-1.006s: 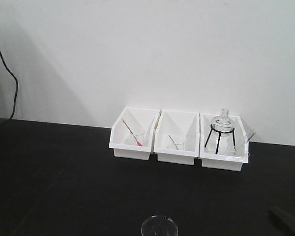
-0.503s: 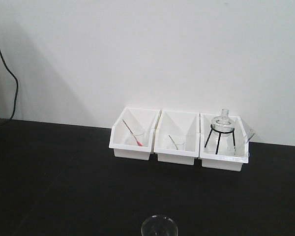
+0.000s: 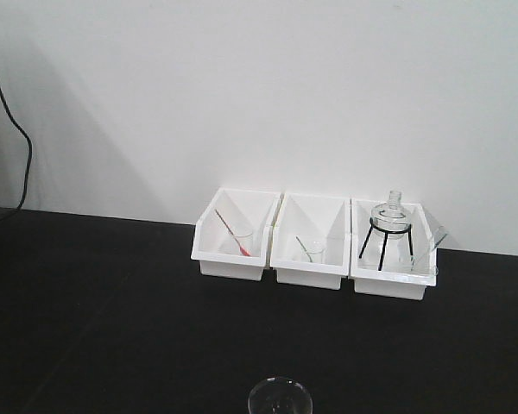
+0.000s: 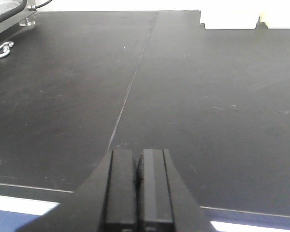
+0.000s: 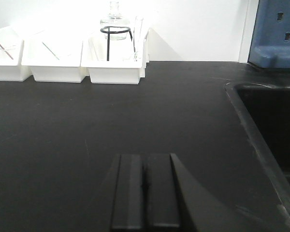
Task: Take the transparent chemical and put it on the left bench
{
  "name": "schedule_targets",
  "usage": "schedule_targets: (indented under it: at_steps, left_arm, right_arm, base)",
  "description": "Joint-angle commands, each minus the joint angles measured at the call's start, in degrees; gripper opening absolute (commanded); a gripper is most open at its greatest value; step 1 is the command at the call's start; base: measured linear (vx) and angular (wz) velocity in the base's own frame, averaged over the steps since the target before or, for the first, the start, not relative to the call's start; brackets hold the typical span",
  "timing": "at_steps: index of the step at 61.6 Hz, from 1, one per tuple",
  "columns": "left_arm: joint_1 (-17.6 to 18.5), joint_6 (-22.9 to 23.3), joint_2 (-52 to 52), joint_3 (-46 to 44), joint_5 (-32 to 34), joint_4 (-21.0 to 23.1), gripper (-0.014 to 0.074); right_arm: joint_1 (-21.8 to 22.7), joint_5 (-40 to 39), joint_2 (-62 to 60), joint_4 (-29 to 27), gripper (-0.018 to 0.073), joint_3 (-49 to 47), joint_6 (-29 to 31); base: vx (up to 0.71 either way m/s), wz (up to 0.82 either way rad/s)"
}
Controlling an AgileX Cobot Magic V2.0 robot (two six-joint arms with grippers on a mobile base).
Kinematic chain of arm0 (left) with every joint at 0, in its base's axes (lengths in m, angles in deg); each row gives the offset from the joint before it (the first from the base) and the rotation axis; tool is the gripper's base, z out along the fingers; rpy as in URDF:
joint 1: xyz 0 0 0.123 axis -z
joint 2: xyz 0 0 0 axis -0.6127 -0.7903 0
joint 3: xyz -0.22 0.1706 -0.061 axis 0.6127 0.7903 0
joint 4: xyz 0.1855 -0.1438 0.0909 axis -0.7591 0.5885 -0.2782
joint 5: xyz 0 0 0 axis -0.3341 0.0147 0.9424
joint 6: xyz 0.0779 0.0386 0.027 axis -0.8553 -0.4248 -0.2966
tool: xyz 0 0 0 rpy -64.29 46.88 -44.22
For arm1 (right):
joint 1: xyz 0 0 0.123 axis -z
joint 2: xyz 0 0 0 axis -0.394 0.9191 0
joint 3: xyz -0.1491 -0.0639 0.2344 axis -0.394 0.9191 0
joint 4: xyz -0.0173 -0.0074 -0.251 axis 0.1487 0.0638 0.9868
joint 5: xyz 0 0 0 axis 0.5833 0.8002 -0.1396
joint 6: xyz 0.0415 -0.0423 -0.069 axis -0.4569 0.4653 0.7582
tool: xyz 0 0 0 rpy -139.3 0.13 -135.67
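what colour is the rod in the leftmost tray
Red or pinkish rod, clearest in the front-facing view.

Each end effector, left [image 4: 139, 191] and right [image 5: 146, 193], is matte black with two flat, rectangular, ridged fingers.

I see the left bench [image 3: 95, 302], a matte black worktop against the white wall. Three white trays [image 3: 312, 244] sit side by side at its back edge. The transparent chemical [image 3: 280, 398] stands on it near the front, well apart from the trays.
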Motion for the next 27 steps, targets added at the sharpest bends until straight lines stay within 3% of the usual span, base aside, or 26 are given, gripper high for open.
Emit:
schedule_targets:
  at_steps: [1,27]
  left_arm:
    - [0.10,0.45,1.10,0.93,4.49,0.04,-0.0003]
    - [0.10,0.45,1.10,0.93,4.49,0.04,-0.0003]
  right_arm:
    - [0.31,-4.93,-0.81,0.44,-0.0008,0.36,0.67]
    - [0.31,-4.93,-0.81,0.44,-0.0008,0.36,0.67]
  base:
    - [0.00,0.00]
    - [0.00,0.00]
